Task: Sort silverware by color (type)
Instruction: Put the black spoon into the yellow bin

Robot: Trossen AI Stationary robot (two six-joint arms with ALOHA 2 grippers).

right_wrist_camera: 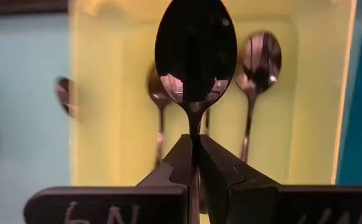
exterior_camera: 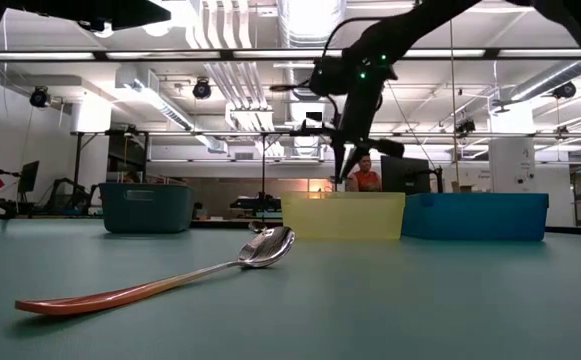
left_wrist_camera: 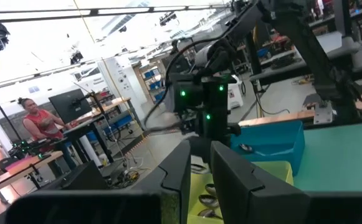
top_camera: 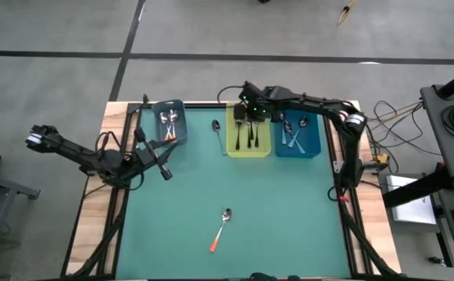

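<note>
My right gripper (top_camera: 243,114) hangs over the far end of the yellow bin (top_camera: 267,148), shut on a dark spoon whose bowl (right_wrist_camera: 195,50) juts out past the fingertips. Three dark-handled spoons (right_wrist_camera: 255,68) lie in that bin. An orange-handled spoon (top_camera: 220,231) lies flat on the teal mat near the front edge. Another spoon (top_camera: 216,125) lies on the mat just left of the yellow bin. My left gripper (top_camera: 164,172) waits above the mat's left side, open by a narrow gap with nothing between its fingers (left_wrist_camera: 176,174). My right gripper pinches the dark spoon's thin neck (right_wrist_camera: 195,127), just behind the bowl, between its two fingers. The fingers slant steeply down and lie along the spoon. The bowl points ahead of the fingertips, clear above the yellow bin; the rest of the handle is hidden between the fingers.
A grey-blue bin (top_camera: 181,109) at the far left holds orange-handled spoons. A blue bin (top_camera: 314,148) right of the yellow one holds pale-handled spoons. The mat's middle (top_camera: 234,183) is bare. A person in orange (exterior_camera: 367,178) sits in the room beyond the table.
</note>
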